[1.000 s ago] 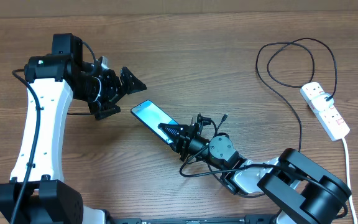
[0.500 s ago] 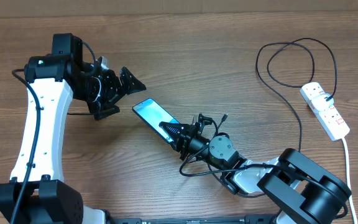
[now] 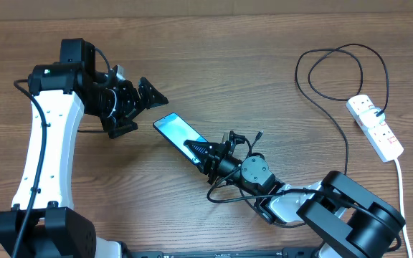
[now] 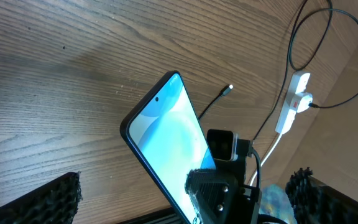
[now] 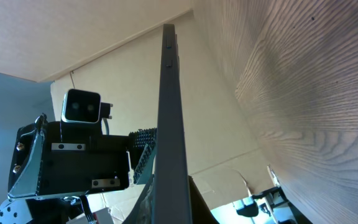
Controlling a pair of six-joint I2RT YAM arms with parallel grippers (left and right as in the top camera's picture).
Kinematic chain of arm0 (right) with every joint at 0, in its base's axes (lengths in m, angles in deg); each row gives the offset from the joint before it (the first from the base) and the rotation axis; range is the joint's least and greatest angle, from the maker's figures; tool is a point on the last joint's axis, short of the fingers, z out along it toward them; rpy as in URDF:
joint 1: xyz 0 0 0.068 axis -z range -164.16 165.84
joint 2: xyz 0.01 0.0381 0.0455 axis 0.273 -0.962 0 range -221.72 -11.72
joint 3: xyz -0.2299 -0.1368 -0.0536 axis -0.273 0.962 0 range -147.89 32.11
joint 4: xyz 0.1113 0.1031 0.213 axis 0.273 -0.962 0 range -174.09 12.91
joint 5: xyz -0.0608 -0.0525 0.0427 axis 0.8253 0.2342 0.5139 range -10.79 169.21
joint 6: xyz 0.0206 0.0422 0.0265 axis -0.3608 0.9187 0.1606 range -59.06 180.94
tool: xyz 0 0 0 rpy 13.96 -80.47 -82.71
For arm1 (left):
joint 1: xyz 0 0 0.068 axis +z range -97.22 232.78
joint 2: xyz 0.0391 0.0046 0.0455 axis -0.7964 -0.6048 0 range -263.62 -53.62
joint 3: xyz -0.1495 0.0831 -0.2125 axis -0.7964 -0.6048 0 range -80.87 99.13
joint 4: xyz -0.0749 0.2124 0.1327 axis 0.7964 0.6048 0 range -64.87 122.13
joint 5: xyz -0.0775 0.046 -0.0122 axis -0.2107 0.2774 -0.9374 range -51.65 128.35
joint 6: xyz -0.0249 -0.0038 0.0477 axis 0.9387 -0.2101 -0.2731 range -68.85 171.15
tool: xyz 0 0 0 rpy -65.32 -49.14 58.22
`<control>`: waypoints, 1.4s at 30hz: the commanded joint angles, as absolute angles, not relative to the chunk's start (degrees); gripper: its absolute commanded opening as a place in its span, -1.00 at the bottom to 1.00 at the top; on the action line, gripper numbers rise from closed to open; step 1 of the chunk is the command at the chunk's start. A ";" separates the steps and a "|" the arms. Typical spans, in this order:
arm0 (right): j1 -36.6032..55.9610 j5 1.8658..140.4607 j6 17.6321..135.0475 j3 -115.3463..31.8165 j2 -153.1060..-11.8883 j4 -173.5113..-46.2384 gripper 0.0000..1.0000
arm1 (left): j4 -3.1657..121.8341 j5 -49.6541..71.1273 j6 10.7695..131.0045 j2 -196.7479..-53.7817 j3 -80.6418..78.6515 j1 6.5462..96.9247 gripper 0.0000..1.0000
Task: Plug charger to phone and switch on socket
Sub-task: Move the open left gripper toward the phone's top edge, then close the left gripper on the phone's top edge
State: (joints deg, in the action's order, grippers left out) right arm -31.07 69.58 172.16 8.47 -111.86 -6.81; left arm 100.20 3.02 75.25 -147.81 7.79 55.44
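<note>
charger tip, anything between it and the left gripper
Yes. The phone, gripped at one end by the right gripper, lies across the line from the open left gripper to the charger tip. In the left wrist view the tip shows just past the phone's edge.

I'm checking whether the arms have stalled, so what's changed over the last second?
Almost nothing. The right gripper, shut on the phone, seems to have nudged it a touch to the right in the overhead view, then held. The left gripper stays open near the phone. The charger and socket have not moved.
</note>
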 commanded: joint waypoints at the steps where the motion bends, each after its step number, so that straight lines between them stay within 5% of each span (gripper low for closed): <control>1: -31.36 70.19 172.40 7.60 -111.93 -5.80 -0.92 | 100.06 3.41 76.03 -147.07 8.91 55.37 0.99; 22: -31.36 71.61 173.65 7.60 -111.93 -5.78 -0.92 | 100.87 0.57 80.03 -147.24 5.12 53.87 0.99; 32: -31.36 72.14 173.65 7.60 -111.93 -5.80 -0.92 | 90.53 -9.02 82.83 -147.26 -8.93 49.87 0.90; 35: -31.36 72.14 173.65 7.60 -111.93 -6.44 -0.92 | 87.04 -9.24 84.86 -147.26 -11.44 48.88 0.81; 42: -31.36 71.46 173.67 7.60 -111.93 -6.85 -0.92 | 79.78 -8.52 86.77 -147.31 -14.46 47.77 0.19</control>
